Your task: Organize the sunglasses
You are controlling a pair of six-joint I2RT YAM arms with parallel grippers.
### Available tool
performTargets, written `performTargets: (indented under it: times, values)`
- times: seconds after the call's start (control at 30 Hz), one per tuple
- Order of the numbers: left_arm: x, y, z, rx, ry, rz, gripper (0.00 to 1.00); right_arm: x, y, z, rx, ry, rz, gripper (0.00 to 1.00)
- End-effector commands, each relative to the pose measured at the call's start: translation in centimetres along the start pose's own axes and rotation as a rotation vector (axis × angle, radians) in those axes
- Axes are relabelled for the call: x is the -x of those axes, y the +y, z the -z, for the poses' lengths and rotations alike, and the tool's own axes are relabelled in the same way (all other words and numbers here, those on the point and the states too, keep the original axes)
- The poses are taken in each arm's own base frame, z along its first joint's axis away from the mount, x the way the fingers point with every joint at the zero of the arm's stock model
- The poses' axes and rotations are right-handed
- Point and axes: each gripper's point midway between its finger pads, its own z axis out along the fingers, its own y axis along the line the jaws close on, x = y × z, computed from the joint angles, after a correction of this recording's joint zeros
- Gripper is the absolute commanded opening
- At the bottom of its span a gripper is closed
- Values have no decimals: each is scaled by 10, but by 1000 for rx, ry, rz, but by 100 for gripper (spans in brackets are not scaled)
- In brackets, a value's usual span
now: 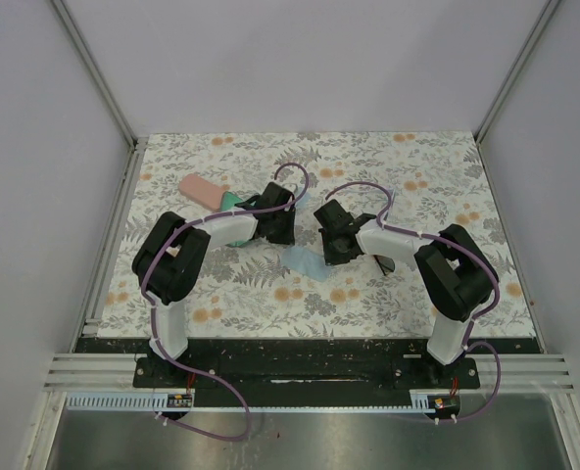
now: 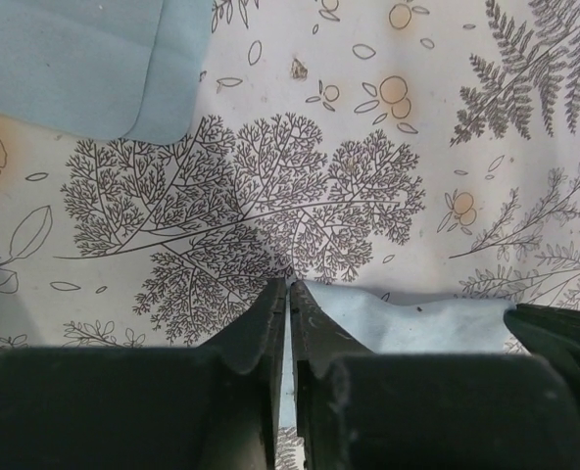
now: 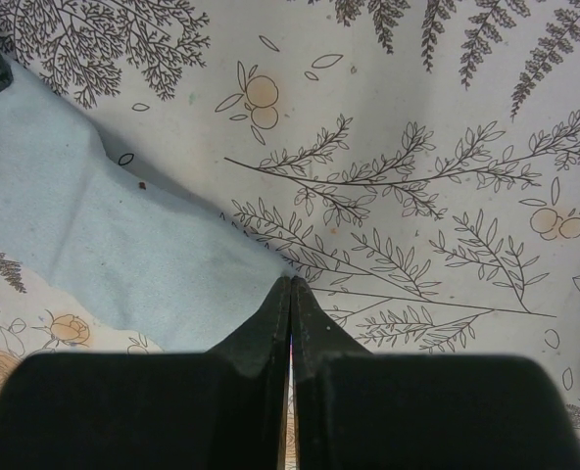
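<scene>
A light blue cloth (image 1: pixel 305 260) lies mid-table between my two grippers. My left gripper (image 2: pixel 289 286) is shut on one edge of it, and a strip of the cloth (image 2: pixel 417 321) shows between the fingers. My right gripper (image 3: pixel 291 280) is shut at the opposite corner of the cloth (image 3: pixel 104 245), which lifts off the mat there. In the top view the left gripper (image 1: pixel 276 223) and right gripper (image 1: pixel 335 243) stand close together. A dark pair of sunglasses (image 1: pixel 390 264) lies mostly hidden under the right arm.
A pink case (image 1: pixel 204 188) lies at the back left. A teal flat piece (image 1: pixel 233 205) is partly under the left arm and a separate light blue piece behind the left gripper shows as a blue-grey sheet (image 2: pixel 84 59) in the left wrist view. The floral mat (image 1: pixel 447 176) ends at white walls.
</scene>
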Motion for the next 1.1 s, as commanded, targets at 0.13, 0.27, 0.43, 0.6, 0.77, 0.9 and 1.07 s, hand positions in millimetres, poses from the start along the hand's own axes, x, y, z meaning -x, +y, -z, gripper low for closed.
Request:
performTargets:
  times: [0.13, 0.27, 0.43, 0.6, 0.77, 0.9, 1.07]
  values:
    - [-7, 0, -3, 1, 19, 10, 0, -4, 4, 6, 21, 17, 3, 0]
    - [2, -1, 5, 7, -11, 8, 0, -1, 5, 10, 21, 14, 8, 0]
    - [15, -7, 23, -5, -57, -5, 0, 7, 8, 22, 33, -6, 19, 0]
    - [17, -7, 37, -8, -88, 0, 0, 17, 12, 32, 53, -26, 22, 0]
    - [21, -11, 52, -23, -116, 1, 0, 23, 22, 41, 95, -39, 30, 0]
    - [19, -9, 53, -17, -114, -5, 0, 25, 24, 44, 103, -44, 25, 0]
    - [12, -1, 36, 16, -61, -32, 48, 20, 20, 41, 83, -30, 20, 0]
